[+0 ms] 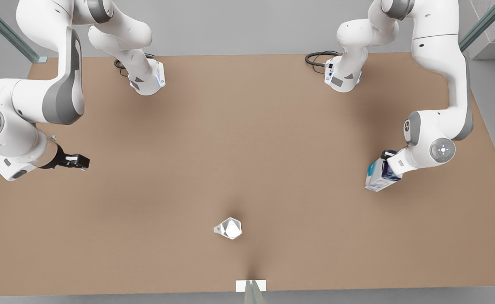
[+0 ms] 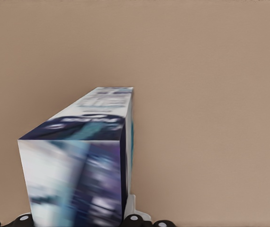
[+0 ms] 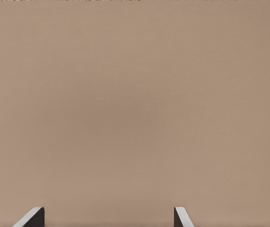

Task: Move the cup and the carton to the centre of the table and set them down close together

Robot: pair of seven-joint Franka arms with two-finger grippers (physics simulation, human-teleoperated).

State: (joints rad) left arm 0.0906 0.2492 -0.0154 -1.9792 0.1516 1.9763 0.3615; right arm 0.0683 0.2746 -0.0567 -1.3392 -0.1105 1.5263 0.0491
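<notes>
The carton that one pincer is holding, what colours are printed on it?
The carton is white, teal-blue and dark navy, best seen in the left wrist view.

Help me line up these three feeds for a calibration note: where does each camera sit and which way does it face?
Front view: high above, looking down on the table, cup and both arms.
Left wrist view: on the left pincer, looking along the gripped carton to the table; shares the carton with the front view.
Right wrist view: on the right pincer, facing bare table between open fingertips.

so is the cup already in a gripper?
No, the cup sits alone on the table, apart from the open right gripper and the carton-holding left gripper.
</notes>
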